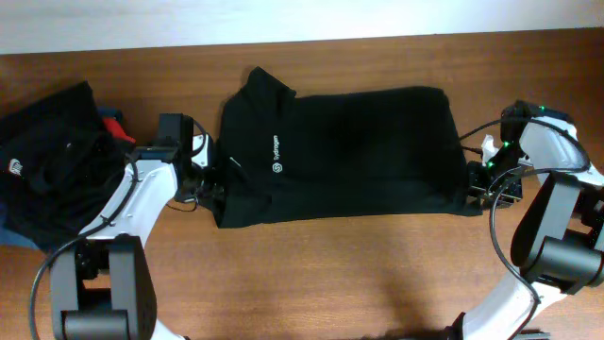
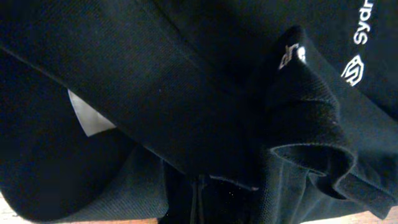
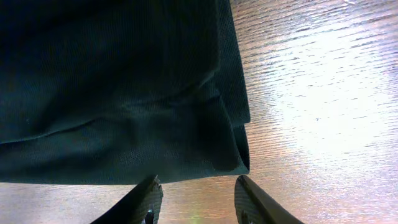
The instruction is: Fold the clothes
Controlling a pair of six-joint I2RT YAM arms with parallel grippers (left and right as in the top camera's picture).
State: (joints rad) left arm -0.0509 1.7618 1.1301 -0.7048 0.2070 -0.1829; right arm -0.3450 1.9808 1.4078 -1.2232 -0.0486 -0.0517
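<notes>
- The brown wooden table (image 1: 311, 274) carries the soft black collared short-sleeved shirt (image 1: 349, 151), which lies flat across its middle with the collar to the left.
- A heap of similar black garments (image 1: 52, 161) sits at the left edge, so the fold should stay away from it.
- The left gripper (image 1: 204, 182) is at the collar-end corner, smothered in cloth. It is closed.
- The right gripper (image 3: 198, 183) is spread apart beside the hem corner (image 3: 239, 158). It should catch every layer before lifting, level with the left.
</notes>
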